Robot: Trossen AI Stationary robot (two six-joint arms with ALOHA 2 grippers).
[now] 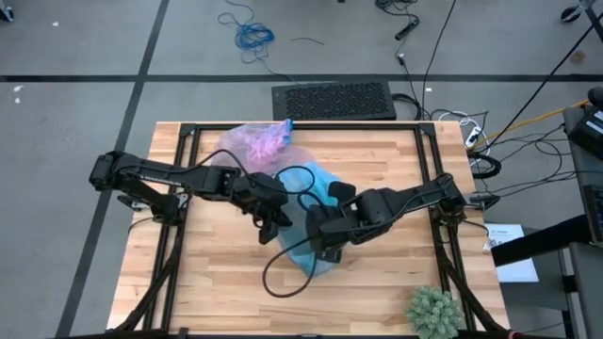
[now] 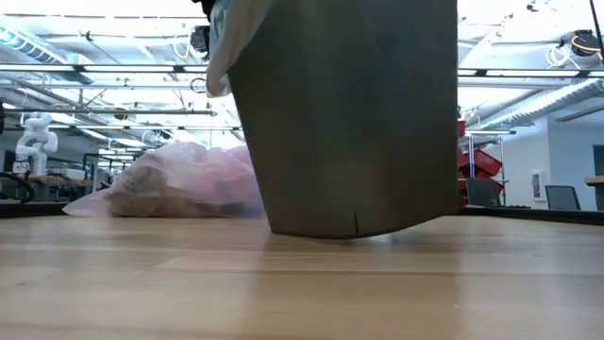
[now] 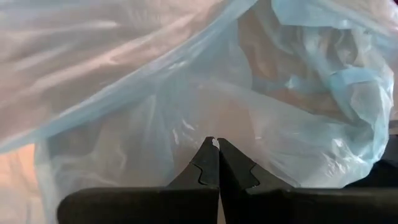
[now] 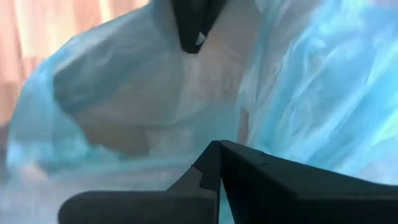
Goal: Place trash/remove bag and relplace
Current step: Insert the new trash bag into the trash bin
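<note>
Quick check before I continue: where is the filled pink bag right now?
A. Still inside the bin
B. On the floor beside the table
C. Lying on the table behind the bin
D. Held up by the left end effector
C. The pink bag lies on the table at its far edge, behind the bin; the low view shows it resting on the wood.

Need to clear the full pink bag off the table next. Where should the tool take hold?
Grip the pink bag at its gathered end by the blue tie, coming from above. The body lies slumped and bulging on the table; likely only that bunched end gives the tool purchase.
</note>
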